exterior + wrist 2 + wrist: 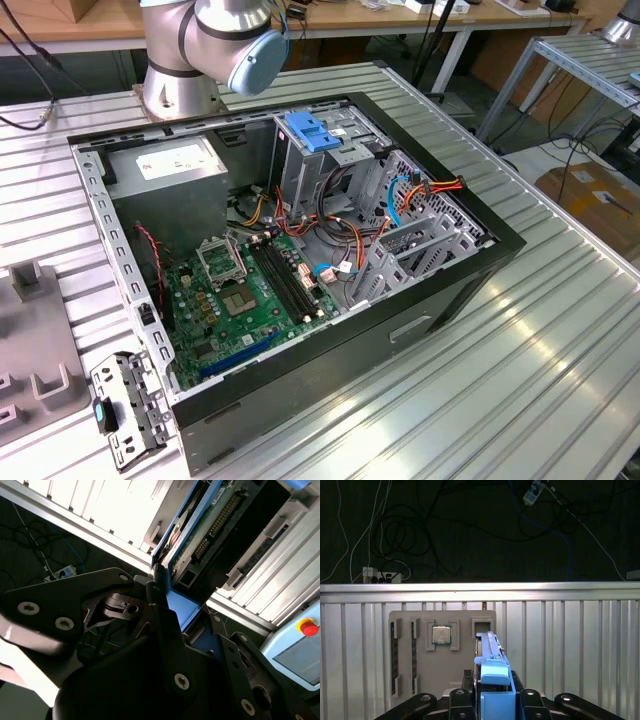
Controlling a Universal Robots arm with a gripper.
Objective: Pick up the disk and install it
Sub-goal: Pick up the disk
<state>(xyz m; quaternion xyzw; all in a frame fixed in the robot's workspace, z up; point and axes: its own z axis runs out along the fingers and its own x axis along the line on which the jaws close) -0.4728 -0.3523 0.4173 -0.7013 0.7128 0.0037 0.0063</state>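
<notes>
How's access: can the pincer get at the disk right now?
Probably yes: in both wrist views the disk sits edge-on in the pincer, apparently clamped; nothing stands between them.

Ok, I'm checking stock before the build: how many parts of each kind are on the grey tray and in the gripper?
Processor, on the grey tray: 1
Long dark sticks, likely memory, in the tray's slots: 2
The disk, in its blue carrier, clamped in the gripper: 1
Total: 4

Silver arm (190,45), blue-capped joint near its base, black end effector (493,692), fingers (469,681) clamped either side of the disk (215,525)
</notes>
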